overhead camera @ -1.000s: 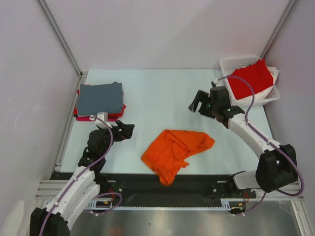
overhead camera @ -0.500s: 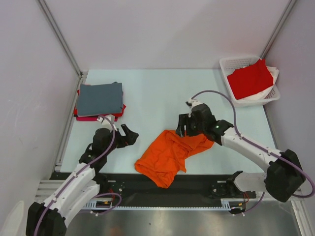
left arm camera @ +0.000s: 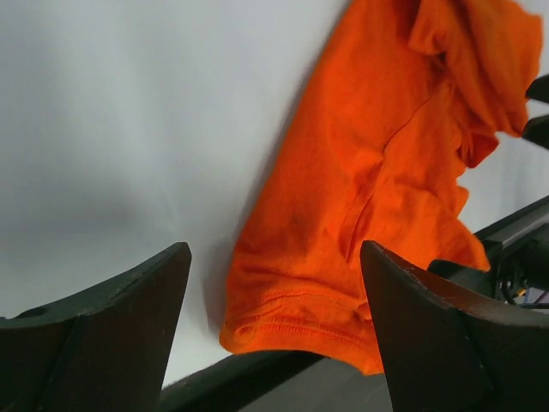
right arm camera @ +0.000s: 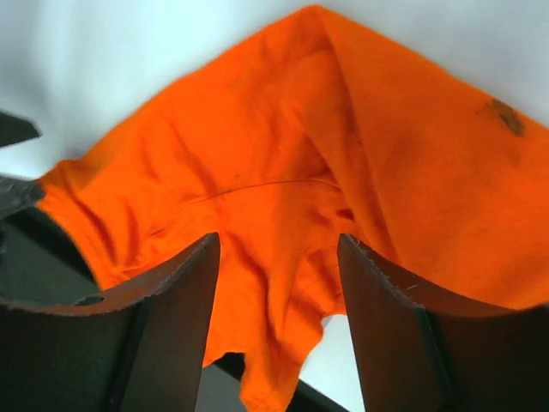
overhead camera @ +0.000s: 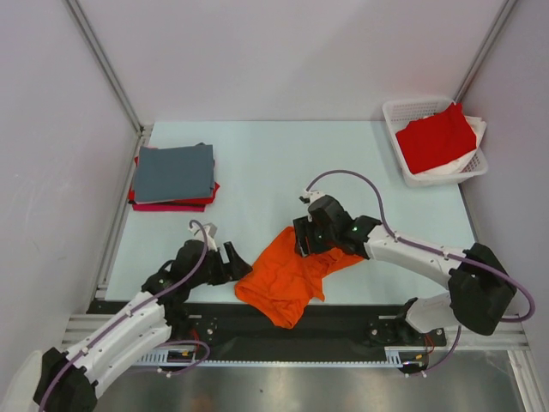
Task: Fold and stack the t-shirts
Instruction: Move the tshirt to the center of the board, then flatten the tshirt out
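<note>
The orange t-shirt (overhead camera: 287, 276) lies crumpled at the table's near edge, its lower part hanging over the black rail. It fills much of the left wrist view (left arm camera: 377, 172) and the right wrist view (right arm camera: 283, 197). My left gripper (overhead camera: 232, 260) is open, low at the shirt's left edge, with the hem between its fingers in view. My right gripper (overhead camera: 307, 237) is open just above the shirt's upper part, empty. The grey t-shirt (overhead camera: 174, 172) lies folded on red and magenta shirts (overhead camera: 171, 204) at the back left. A red t-shirt (overhead camera: 436, 137) lies in the basket.
The white lattice basket (overhead camera: 418, 178) stands at the back right corner. The black rail (overhead camera: 343, 318) runs along the table's near edge under the orange shirt. Metal frame posts rise at the back left and back right.
My right gripper has moved from near the basket down and left onto the orange shirt. My left gripper has moved down and right to the shirt's left edge. The shirt has shifted slightly left.
</note>
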Robot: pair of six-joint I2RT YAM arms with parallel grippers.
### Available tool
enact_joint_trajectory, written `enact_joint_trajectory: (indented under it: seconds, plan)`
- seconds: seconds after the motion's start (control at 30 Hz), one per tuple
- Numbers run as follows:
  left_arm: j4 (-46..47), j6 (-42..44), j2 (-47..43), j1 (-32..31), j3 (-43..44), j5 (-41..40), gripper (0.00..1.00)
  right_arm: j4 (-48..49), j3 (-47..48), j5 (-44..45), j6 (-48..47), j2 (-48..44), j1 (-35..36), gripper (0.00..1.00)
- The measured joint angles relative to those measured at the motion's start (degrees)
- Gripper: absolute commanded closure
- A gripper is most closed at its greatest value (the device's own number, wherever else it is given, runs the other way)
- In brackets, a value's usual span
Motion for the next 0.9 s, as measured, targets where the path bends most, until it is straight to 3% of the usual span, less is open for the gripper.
enact_joint_trajectory:
  seconds: [0.17, 0.3, 0.37, 0.4, 0.5, 0.53, 0.6, 0.63, 0.9]
  plan:
    - [-0.4, -1.9, 4.2, -4.2, -0.2, -1.3, 0.18, -1.0, 1.0, 5.5, 0.4, 5.6, 0.1, 0.33]
    - [0.8, -3.0, 6.0, -6.4, -0.4, -2.6, 0.28, -1.9, 3.8, 10.1, 0.3, 11.4, 0.1, 0.36]
    - [2.4, -3.7, 6.9, -7.0, -0.9, -2.6, 0.39, -2.4, 5.4, 12.0, 0.3, 13.8, 0.1, 0.38]
    - [3.2, -4.1, 7.6, -7.3, -1.2, -2.6, 0.51, -2.4, 6.3, 12.9, 0.2, 15.0, 0.1, 0.48]
    - [5.7, -5.3, 9.5, -7.8, -2.2, -2.4, 0.67, -2.4, 8.0, 15.3, 0.0, 17.9, 0.1, 0.67]
    - [6.7, -5.3, 10.3, -8.0, -2.3, -2.4, 0.77, -2.4, 8.2, 16.1, -0.1, 18.6, 0.1, 0.83]
    - [8.4, -5.8, 11.6, -8.2, -2.8, -2.3, 0.88, -2.7, 8.3, 17.6, -0.2, 19.0, 0.1, 1.00]
    - [9.3, -6.0, 12.3, -8.2, -3.0, -2.3, 1.00, -2.8, 8.3, 18.3, 0.0, 19.0, 0.1, 1.00]
    - [7.7, -3.8, 18.1, -6.3, 3.2, -4.6, 1.00, -3.4, 8.7, 18.8, -0.3, 15.7, -3.2, 1.00]
